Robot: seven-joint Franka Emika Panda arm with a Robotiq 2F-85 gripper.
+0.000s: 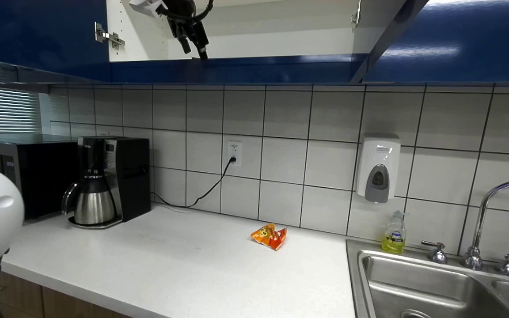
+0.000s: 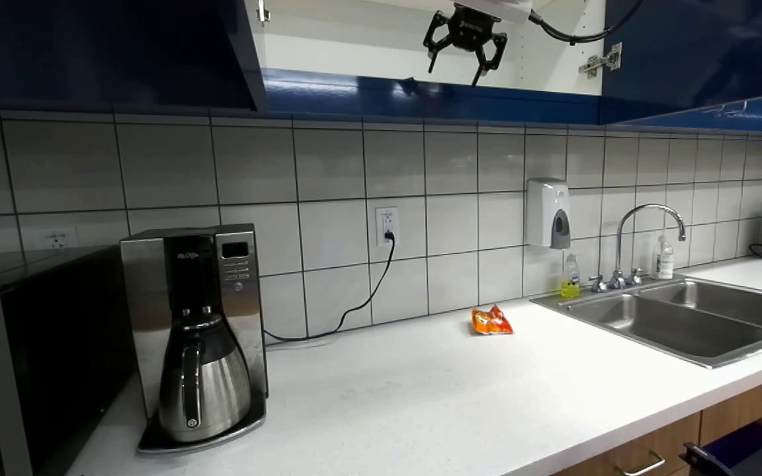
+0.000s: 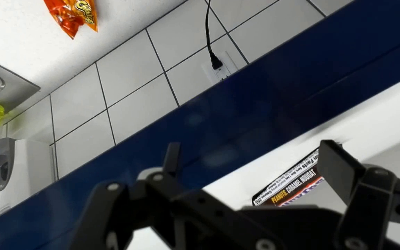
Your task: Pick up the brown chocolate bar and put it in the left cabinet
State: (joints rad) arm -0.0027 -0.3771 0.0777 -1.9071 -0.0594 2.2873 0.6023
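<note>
The brown chocolate bar lies on the white floor of the open overhead cabinet in the wrist view. One finger hides its upper end and the gripper body hides part of its lower side. The left cabinet shows its blue front edge in both exterior views and in the wrist view. My gripper is open, with the bar apart from one finger and near or behind the other. In both exterior views the gripper points down at the cabinet opening. The bar cannot be made out clearly there.
An orange snack packet lies on the counter. A coffee maker and microwave stand at one end, a sink at the other. Open blue doors flank the cabinet opening.
</note>
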